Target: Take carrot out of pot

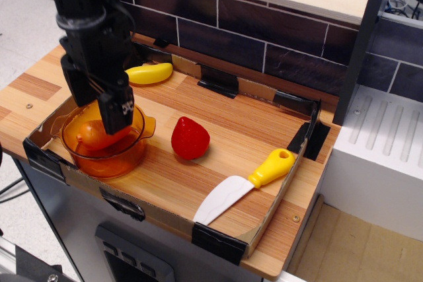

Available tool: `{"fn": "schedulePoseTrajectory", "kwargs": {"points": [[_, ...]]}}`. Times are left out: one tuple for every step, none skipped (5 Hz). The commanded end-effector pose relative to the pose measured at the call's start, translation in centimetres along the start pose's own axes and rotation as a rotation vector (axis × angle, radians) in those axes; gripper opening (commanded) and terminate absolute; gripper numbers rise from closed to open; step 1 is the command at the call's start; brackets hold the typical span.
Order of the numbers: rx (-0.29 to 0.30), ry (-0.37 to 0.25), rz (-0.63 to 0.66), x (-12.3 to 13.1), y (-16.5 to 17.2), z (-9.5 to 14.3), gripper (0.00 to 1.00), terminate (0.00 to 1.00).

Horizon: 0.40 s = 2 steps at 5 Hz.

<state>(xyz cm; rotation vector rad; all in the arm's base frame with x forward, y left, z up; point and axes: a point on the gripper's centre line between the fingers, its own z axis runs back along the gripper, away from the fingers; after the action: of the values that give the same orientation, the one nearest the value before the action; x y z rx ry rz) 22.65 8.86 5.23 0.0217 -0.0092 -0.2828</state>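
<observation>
The orange carrot (92, 137) lies on its side inside the translucent orange pot (102, 162), which stands at the front left of the cardboard tray. My black gripper (99, 115) hangs straight over the pot. Its fingers reach down to the pot's rim, one on each side of the carrot. The jaws stand apart and hold nothing. The near finger (123, 110) hides the right end of the carrot.
A red strawberry (190, 138) sits just right of the pot. A yellow banana (151, 73) lies at the tray's back left. A toy knife (248, 181) with a yellow handle lies front right. Low cardboard tray walls (218, 240) ring the wooden board. A brick wall stands behind.
</observation>
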Motion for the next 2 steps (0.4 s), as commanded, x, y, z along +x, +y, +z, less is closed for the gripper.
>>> {"fn": "schedulePoseTrajectory", "kwargs": {"points": [[0.055,-0.002,0.000,1.17,-0.17,-1.55,1.00,0.00],[0.066,0.009,0.006,1.28,0.23,-2.12,1.00,0.00]]}}
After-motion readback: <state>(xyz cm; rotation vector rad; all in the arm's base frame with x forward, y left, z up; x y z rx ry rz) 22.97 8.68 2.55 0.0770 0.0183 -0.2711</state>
